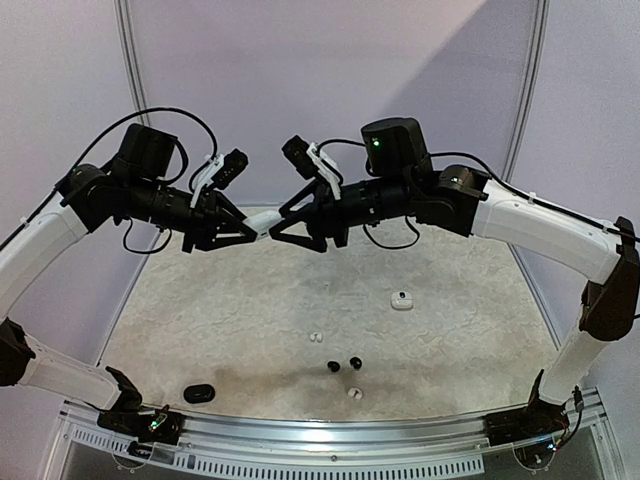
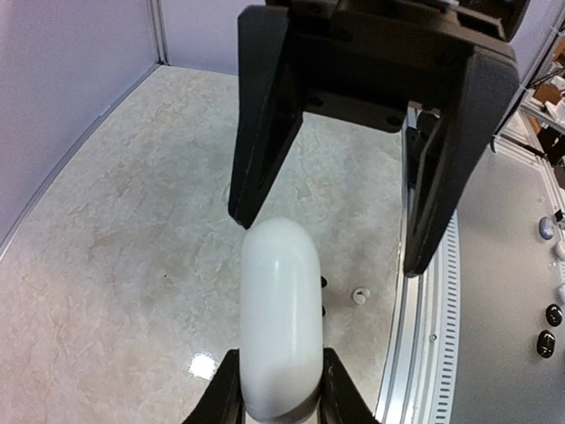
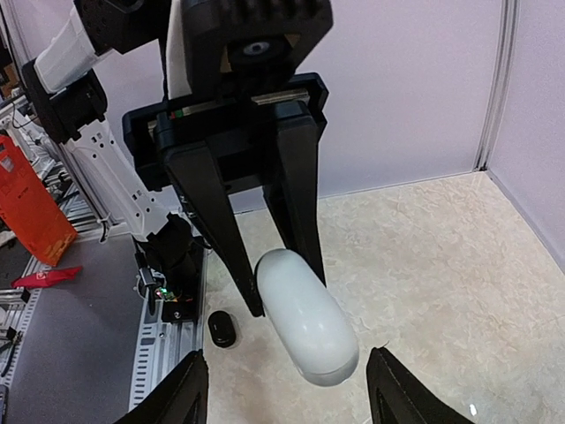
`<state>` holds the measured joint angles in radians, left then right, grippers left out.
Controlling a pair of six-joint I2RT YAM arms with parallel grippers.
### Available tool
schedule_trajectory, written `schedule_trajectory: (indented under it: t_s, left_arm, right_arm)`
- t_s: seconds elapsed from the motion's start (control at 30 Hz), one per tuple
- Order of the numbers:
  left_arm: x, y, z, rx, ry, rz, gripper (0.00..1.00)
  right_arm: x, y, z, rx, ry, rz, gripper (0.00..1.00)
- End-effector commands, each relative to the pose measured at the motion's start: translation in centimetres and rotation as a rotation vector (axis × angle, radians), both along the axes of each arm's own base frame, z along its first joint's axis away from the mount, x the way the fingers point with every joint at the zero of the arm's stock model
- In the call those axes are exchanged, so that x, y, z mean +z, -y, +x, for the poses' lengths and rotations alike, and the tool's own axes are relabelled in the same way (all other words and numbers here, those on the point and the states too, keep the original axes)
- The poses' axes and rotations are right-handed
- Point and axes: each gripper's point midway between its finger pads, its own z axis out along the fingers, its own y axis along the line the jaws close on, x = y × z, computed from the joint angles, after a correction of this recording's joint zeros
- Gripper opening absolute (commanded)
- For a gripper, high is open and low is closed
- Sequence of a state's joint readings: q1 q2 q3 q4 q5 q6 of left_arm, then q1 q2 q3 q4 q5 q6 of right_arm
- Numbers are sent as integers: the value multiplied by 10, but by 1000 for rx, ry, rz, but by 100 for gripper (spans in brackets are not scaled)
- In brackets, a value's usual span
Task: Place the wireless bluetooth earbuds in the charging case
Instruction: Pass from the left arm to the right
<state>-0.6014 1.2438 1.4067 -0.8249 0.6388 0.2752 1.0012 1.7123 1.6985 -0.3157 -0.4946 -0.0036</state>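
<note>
Glossy white rounded charging case (image 2: 281, 318), held by left hand (image 3: 284, 290), right hand (image 2: 328, 246) wide

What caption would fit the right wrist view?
Left gripper holds the white charging case toward the open right gripper, above the table.

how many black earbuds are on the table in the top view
2. One black earbud lies near the table's front centre; the other sits just right of it, apart. More may be hidden.

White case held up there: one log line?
left claw shut on white case | right claw open at its tip | earbuds on table
</note>
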Motion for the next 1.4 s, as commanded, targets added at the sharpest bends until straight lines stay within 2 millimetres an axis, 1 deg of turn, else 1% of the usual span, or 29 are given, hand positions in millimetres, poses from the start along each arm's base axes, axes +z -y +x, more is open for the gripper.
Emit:
schedule_trajectory:
  t_s: [0.0, 0.1, 0.17, 0.27, 0.37, 0.43, 0.5, 0.57, 0.63, 0.67, 0.73, 0.8, 0.83, 0.93, 0.97, 1.03, 1.1, 1.27, 1.33, 1.37]
  left_arm:
    - [0, -8, 9, 70, 18, 13, 0]
    - [-3, -11, 9, 79, 36, 27, 0]
    - [-1, -13, 8, 66, 80, 37, 0]
    - [4, -17, 3, 11, 193, 56, 0]
    - [-2, -21, 1, -75, 348, 117, 0]
    - [-10, -23, 4, -127, 465, 167, 0]
    - [-12, -24, 11, -164, 623, 217, 0]
    - [-11, -24, 18, -200, 840, 283, 0]
    - [0, -20, 29, -217, 1156, 333, 0]
    - [-1, -18, 31, -233, 1303, 362, 0]
    - [5, -12, 32, -263, 1637, 401, 0]
    - [7, -4, 26, -288, 1874, 398, 0]
    - [7, -1, 24, -298, 1957, 398, 0]
    - [9, 5, 19, -303, 2088, 379, 0]
    - [8, 6, 19, -306, 2122, 383, 0]
    - [7, 8, 18, -308, 2172, 386, 0]
    - [4, 10, 17, -319, 2208, 390, 0]
    - [-2, 12, 10, -348, 2254, 376, 0]
    - [-4, 12, 8, -362, 2258, 373, 0]
    - [-6, 12, 7, -369, 2260, 369, 0]
  right_arm:
    - [31, 11, -1, -23, 104, 29, 62]
    - [33, 15, 1, -38, 125, 26, 62]
    - [33, 15, 1, -41, 132, 23, 63]
    - [32, 15, 3, -48, 137, 19, 63]
    - [36, 18, 3, -58, 141, 15, 63]
    - [38, 21, 2, -64, 139, 10, 64]
    - [36, 24, 3, -80, 133, -3, 66]
    - [34, 26, 5, -95, 117, -17, 67]
    - [31, 26, 6, -105, 96, -25, 67]
    - [29, 25, 7, -111, 77, -30, 67]
    - [26, 23, 10, -125, 55, -42, 67]
    - [20, 19, 15, -142, 30, -59, 67]
    - [16, 16, 16, -140, 20, -70, 67]
    - [5, 6, 17, -127, -53, -83, 66]
    - [4, 4, 17, -116, -68, -81, 66]
    - [-3, -3, 14, -87, -113, -87, 66]
    - [-11, -7, 14, -70, -150, -103, 67]
    - [-28, -9, 19, -65, -229, -140, 68]
    - [-29, -11, 17, -43, -262, -130, 64]
    - [-27, -13, 13, -18, -280, -117, 60]
